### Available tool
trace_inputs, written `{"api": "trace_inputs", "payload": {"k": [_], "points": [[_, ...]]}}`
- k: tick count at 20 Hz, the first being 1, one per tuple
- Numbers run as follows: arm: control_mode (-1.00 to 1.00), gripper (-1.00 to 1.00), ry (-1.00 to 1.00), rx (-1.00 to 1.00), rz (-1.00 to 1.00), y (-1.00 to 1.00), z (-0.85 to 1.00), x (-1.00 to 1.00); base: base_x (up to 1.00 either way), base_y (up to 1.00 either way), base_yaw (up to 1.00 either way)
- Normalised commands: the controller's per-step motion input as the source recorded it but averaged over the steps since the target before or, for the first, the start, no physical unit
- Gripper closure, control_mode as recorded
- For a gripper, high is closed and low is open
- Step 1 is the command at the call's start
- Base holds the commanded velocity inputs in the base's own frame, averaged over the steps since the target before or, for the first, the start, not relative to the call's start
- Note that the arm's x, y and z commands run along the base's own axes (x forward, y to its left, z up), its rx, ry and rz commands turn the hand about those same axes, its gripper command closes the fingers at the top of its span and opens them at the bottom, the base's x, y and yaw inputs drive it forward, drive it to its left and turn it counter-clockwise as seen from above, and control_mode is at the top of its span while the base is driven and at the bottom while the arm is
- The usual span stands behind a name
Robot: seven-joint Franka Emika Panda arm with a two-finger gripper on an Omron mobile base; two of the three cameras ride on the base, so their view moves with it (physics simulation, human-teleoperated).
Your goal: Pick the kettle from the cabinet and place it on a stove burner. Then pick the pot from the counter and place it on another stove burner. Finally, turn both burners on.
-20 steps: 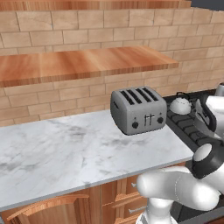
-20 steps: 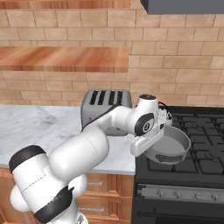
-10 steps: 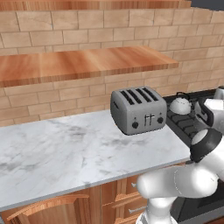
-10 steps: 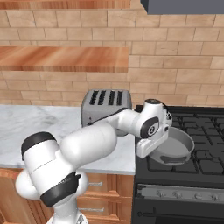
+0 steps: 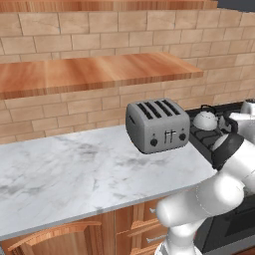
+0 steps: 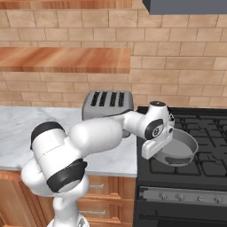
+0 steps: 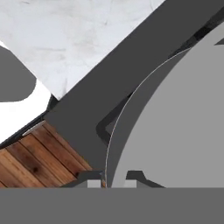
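Note:
My gripper [image 6: 154, 149] is shut on the left rim of the pot [image 6: 181, 148], a shallow round grey pan. It holds the pot tilted, low over the front left burner [image 6: 165, 165] of the black stove; I cannot tell whether the pot touches the grate. In the hand view the pot [image 7: 175, 122] has its thin rim pinched between my gripper [image 7: 111, 177] tips. The small silver kettle [image 5: 205, 119] sits on a rear burner to the right of the toaster. The reddish wood cabinet shelf [image 5: 94, 72] runs along the brick wall.
A boxy grey toaster [image 6: 107, 104] stands on the marble counter [image 6: 26, 117] right beside the stove's left edge. A row of stove knobs [image 6: 186, 199] lines the front panel. Wooden drawer fronts [image 7: 39, 162] lie below the counter edge.
The arm has carried the pot a little further right over the stove and stretched out more. The kettle and toaster have not moved.

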Motion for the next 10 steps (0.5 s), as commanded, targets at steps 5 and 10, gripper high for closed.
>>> {"api": "trace_inputs", "payload": {"k": [5, 10], "points": [[-1.0, 1.0, 0.0, 0.0, 0.0, -0.07, -0.2, 0.14, 0.0, 0.0, 0.0], [-1.0, 1.0, 0.0, 0.0, 0.0, -0.07, -0.23, 0.15, 0.0, 0.0, 0.0]]}}
